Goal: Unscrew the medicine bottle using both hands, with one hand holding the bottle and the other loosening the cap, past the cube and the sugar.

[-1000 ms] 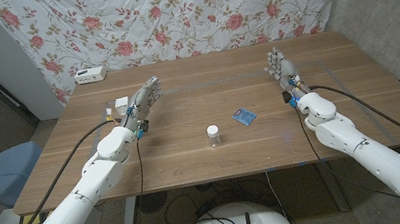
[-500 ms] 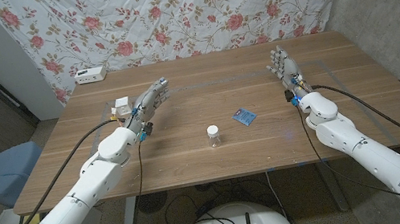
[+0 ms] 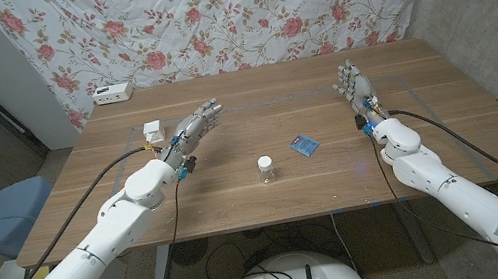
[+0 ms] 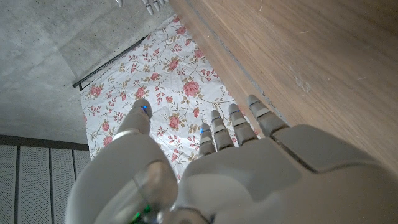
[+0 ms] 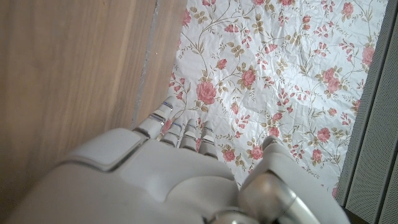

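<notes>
Medicine bottle [image 3: 265,168], white cap on, stands upright mid-worktop [image 3: 240,207], nearer the front edge, nothing touching it. Blue sugar packet [image 3: 304,144] lies just beside it, toward the right hand. Left hand [image 3: 189,133] is raised over the worktop left of the bottle, well apart, fingers [image 3: 207,112] extended and slightly spread, holding nothing. Small white cube [image 3: 153,130] sits near that hand, on its outer side. Right hand [image 3: 356,86] sits by the right side, fingers straight, spread, empty. Bare wood between hands and bottle. White box [image 3: 112,93] at far left corner.
</notes>
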`<control>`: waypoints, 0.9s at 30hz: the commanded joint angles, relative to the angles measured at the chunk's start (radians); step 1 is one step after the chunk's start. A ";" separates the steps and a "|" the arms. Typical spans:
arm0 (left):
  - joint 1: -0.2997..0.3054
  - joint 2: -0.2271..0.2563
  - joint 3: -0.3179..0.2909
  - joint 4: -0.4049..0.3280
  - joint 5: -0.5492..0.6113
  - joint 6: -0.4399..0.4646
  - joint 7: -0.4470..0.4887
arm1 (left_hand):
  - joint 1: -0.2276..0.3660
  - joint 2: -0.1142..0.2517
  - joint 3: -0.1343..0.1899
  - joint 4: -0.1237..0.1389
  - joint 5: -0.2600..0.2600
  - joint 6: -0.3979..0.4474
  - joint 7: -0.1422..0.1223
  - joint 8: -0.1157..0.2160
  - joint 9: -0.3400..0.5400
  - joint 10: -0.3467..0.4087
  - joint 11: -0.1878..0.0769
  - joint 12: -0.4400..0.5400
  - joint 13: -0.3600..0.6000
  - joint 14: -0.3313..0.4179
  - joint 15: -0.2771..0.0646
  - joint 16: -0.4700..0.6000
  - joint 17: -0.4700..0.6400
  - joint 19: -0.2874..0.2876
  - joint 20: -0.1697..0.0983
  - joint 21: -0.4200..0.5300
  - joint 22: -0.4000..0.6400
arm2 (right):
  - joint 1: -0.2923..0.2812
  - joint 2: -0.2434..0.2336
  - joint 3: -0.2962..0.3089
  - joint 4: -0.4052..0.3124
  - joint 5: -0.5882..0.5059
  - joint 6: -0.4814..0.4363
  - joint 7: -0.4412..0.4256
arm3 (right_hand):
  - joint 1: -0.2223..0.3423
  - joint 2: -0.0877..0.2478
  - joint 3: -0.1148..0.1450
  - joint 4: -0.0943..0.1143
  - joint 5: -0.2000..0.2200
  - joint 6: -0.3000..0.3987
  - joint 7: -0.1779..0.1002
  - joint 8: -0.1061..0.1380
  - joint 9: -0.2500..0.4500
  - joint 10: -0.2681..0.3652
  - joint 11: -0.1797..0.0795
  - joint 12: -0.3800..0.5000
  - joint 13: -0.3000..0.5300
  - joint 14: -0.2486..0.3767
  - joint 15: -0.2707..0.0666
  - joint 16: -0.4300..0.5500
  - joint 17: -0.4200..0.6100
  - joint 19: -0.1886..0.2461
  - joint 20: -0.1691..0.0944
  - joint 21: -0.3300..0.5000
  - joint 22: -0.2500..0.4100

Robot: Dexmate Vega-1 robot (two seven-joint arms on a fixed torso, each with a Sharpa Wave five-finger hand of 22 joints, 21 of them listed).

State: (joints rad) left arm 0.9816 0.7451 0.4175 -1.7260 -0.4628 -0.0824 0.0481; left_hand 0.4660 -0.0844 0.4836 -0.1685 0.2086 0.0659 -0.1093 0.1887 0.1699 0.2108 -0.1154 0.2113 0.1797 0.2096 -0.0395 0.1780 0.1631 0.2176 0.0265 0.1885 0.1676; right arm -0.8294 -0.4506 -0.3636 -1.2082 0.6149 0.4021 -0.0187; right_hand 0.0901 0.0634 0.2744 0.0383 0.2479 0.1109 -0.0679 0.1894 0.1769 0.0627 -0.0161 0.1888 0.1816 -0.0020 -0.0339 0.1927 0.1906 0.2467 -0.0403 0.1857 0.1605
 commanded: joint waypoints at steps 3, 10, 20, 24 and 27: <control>0.041 0.060 0.005 -0.125 0.041 0.049 0.010 | 0.029 -0.009 0.000 -0.007 0.009 -0.003 -0.015 -0.001 0.003 0.019 -0.003 0.005 0.003 0.018 -0.059 0.009 0.003 -0.001 0.012 -0.002 0.003 | -0.026 -0.016 0.007 -0.030 0.005 -0.015 -0.012 | 0.012 0.001 0.004 -0.007 0.005 0.007 0.001 0.002 0.003 0.009 0.003 0.004 0.002 0.009 -0.008 0.003 0.000 0.009 -0.049 0.002 0.005; 0.074 0.075 0.001 -0.163 0.079 0.030 0.035 | 0.060 -0.019 -0.005 -0.005 0.016 0.009 -0.020 0.002 0.003 0.053 -0.011 0.011 0.002 0.045 -0.072 0.012 0.003 0.008 0.012 0.002 0.003 | -0.034 -0.017 0.008 -0.044 0.003 -0.021 -0.025 | 0.014 0.000 0.004 -0.009 0.006 0.008 0.004 0.002 0.003 0.010 0.002 0.004 0.002 0.010 -0.008 0.003 0.000 0.009 -0.049 0.001 0.005; 0.112 0.099 -0.012 -0.193 0.112 0.001 0.038 | 0.088 -0.032 -0.014 -0.004 0.022 0.022 -0.043 0.003 0.003 0.077 -0.017 0.012 0.002 0.060 -0.084 0.010 0.003 0.016 0.015 0.003 0.003 | -0.034 -0.010 0.005 -0.054 -0.014 -0.014 -0.049 | 0.016 0.000 0.004 -0.012 0.007 0.013 0.007 0.003 0.003 0.011 0.002 0.004 0.002 0.011 -0.009 0.003 0.000 0.009 -0.050 0.001 0.005; 0.123 0.104 -0.015 -0.195 0.124 -0.017 0.034 | 0.099 -0.035 -0.016 -0.004 0.024 0.023 -0.045 0.002 0.003 0.079 -0.018 0.010 0.002 0.060 -0.085 0.008 0.003 0.015 0.023 0.002 0.004 | -0.037 -0.010 0.004 -0.061 -0.021 -0.012 -0.058 | 0.017 0.000 0.004 -0.012 0.007 0.013 0.007 0.003 0.003 0.011 0.001 0.004 0.002 0.011 -0.010 0.004 0.000 0.010 -0.049 0.001 0.005; 0.128 0.106 -0.014 -0.194 0.141 -0.033 0.033 | 0.106 -0.038 -0.017 -0.005 0.026 0.023 -0.044 0.001 0.003 0.081 -0.018 0.009 0.002 0.062 -0.085 0.007 0.003 0.014 0.025 0.002 0.004 | -0.036 -0.015 0.002 -0.064 -0.025 -0.018 -0.056 | 0.017 0.000 0.005 -0.013 0.007 0.013 0.007 0.002 0.003 0.013 0.003 0.004 0.002 0.013 -0.010 0.004 0.000 0.011 -0.048 0.002 0.005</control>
State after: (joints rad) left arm 1.0778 0.8324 0.4107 -1.9009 -0.3612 -0.0748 0.0836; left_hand 0.5599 -0.1219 0.4709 -0.1725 0.2299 0.0874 -0.1448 0.1887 0.1698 0.2835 -0.1340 0.2188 0.1796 0.2612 -0.0411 0.1858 0.1632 0.2301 0.0467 0.1885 0.1703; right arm -0.8618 -0.4633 -0.3572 -1.2577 0.6061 0.3860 -0.0590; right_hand 0.1040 0.0599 0.2803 0.0324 0.2516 0.1162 -0.0624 0.1894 0.1770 0.0680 -0.0107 0.1888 0.1817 0.0017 -0.0301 0.1927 0.1909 0.2466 -0.0403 0.1857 0.1605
